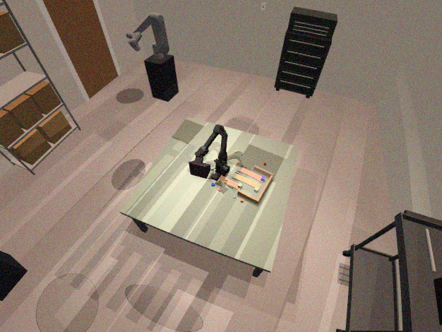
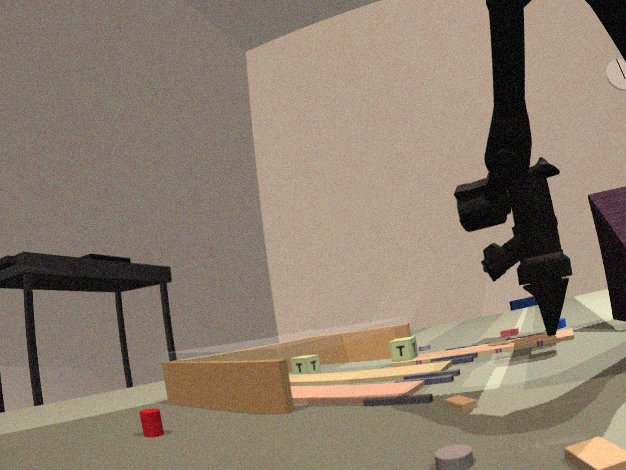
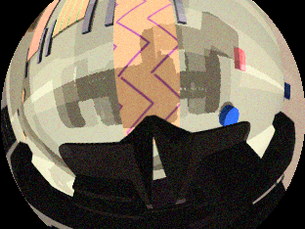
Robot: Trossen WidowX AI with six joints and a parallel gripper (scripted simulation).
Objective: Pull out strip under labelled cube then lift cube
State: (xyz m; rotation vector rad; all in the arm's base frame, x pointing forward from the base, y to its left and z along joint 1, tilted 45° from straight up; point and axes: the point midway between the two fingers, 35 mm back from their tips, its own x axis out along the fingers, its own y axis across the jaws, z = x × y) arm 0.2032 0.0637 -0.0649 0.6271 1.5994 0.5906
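Three strips lie side by side, reaching out of an open-fronted wooden tray. Bare tabletop lies toward 6 o'clock in the exterior view. The gripper, clenched on nothing, presses its tip on the far, zigzag-marked strip, whose long axis runs 12-to-6 in the wrist view. The labelled cube sits on that strip's tray end, wholly out of the wrist view.
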